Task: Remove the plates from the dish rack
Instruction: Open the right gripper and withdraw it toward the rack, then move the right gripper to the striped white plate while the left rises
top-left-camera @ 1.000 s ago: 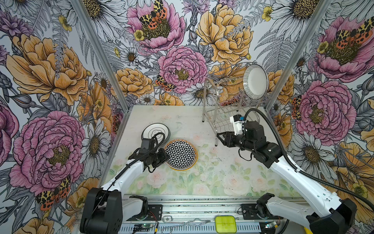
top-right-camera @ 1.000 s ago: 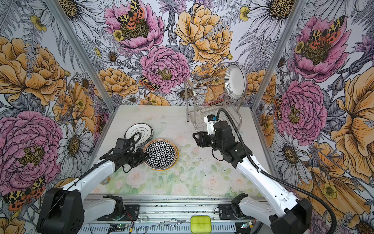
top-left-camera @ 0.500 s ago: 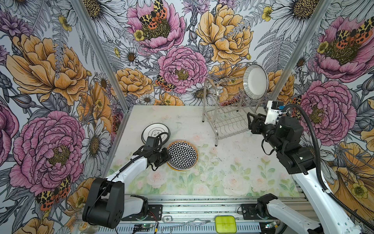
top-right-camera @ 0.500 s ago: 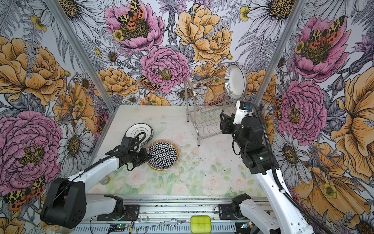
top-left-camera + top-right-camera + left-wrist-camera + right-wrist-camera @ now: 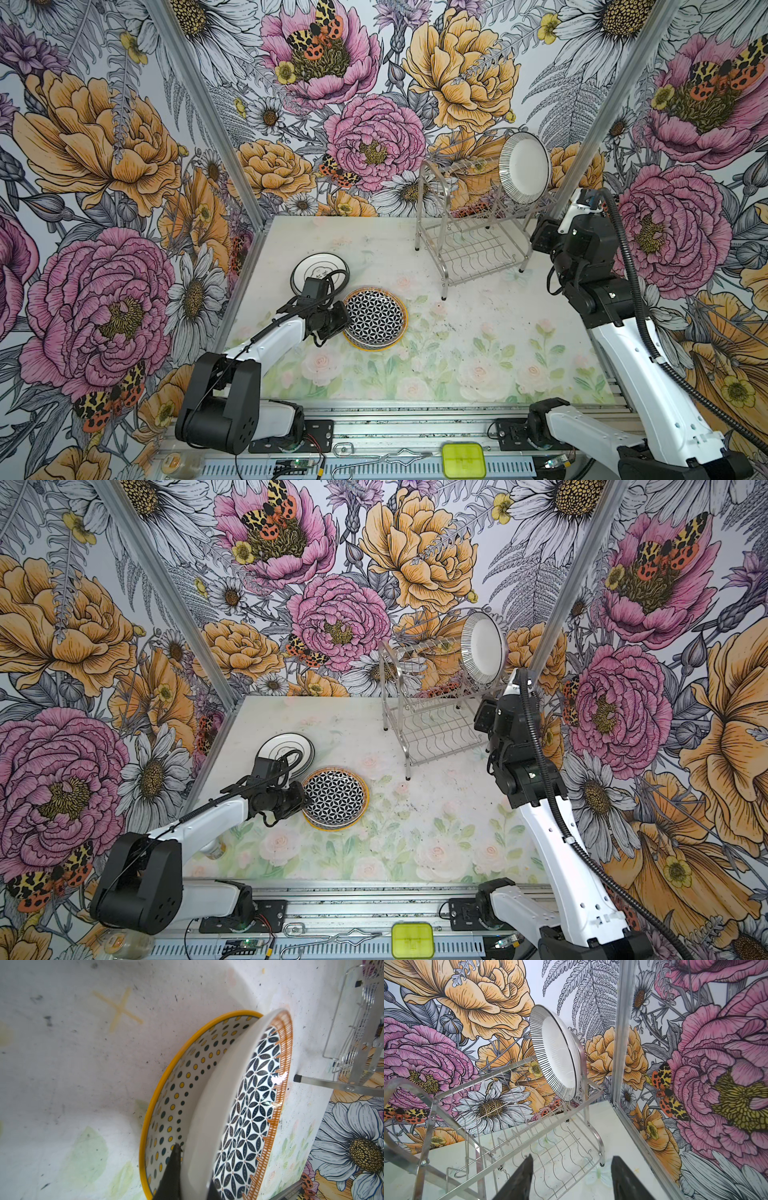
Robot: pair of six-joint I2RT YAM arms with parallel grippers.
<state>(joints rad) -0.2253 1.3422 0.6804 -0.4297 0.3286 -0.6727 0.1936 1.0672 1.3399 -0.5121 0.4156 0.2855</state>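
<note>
Writing: dark marks at the centre of the ringed white plate [image 5: 318,270], too small to read; faint yellowish cross [image 5: 118,1009] drawn on the table [image 5: 457,353], seen in the left wrist view
Dish rack [image 5: 469,245]: rear right of the table, near the corner post; upright on its legs; long axis running left to right in both top views, an arched hoop at each end
Striped-rim plate [image 5: 556,1059]: on the rack's upper level at its right end; on edge, leaning back on the right hoop; white face turned toward the rack's left end and tipped a little upward
Lattice plate [image 5: 376,318]: left of the table's middle, face up; set inside the yellow-rimmed dotted plate [image 5: 182,1076] and off-centre, so a crescent of dots shows on one side
Ringed white plate: flat on the table, face up, just behind the lattice plate; partly hidden by the left arm's wrist
Left gripper [image 5: 343,322]: jaws clamped on the lattice plate's left rim; one finger outside against the white wall, the other on the patterned inside
Right gripper [image 5: 572,1159]: jaws apart, nothing between; just beside the rack's right end, apart from it, pointed at the rack with the striped-rim plate above and beyond the fingertips
</note>
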